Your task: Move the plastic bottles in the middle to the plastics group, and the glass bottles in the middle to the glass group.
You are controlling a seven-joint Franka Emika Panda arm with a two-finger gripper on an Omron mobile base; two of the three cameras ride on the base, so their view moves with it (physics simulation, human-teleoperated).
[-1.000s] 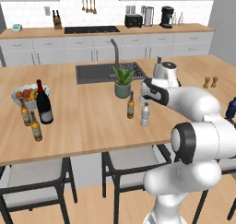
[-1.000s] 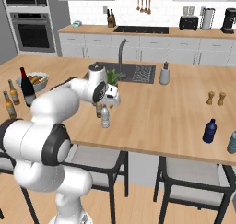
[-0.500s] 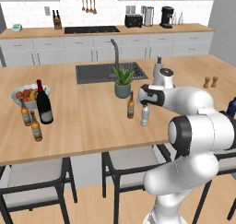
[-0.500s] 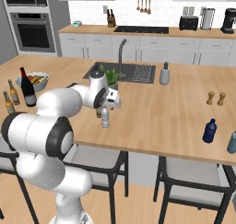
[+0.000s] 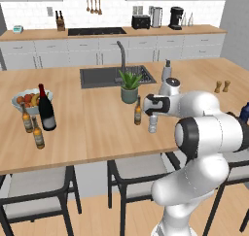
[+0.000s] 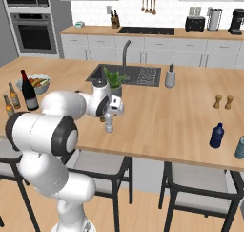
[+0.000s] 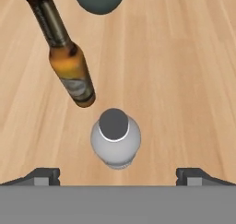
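The small clear water bottle (image 5: 152, 124) (image 6: 109, 125) stands upright near the island's front edge. Seen from above in the hand view, its grey cap (image 7: 114, 125) sits centred between my two fingertips (image 7: 44, 176). My gripper (image 5: 151, 107) (image 6: 113, 110) (image 7: 118, 177) hangs open just over it, touching nothing. A brown beer bottle (image 5: 137, 111) (image 7: 69, 66) stands close to its left. At the far left, the dark wine bottle (image 5: 46, 109) (image 6: 29, 92) stands with two beer bottles (image 5: 32, 126) (image 6: 11, 100). The dark blue bottle (image 6: 217, 135) (image 5: 244, 112) stands at the far right.
A potted plant (image 5: 129, 87) (image 6: 114, 80) stands right behind the two middle bottles, by the sink (image 5: 99, 77). A fruit bowl (image 5: 26, 98) is beside the left bottles. Wooden shakers (image 6: 223, 102) and a pale bottle (image 6: 239, 147) flank the blue one.
My hand has shifted a little left and lower, coming over the water bottle. The jaws have stayed open and no bottle has moved.
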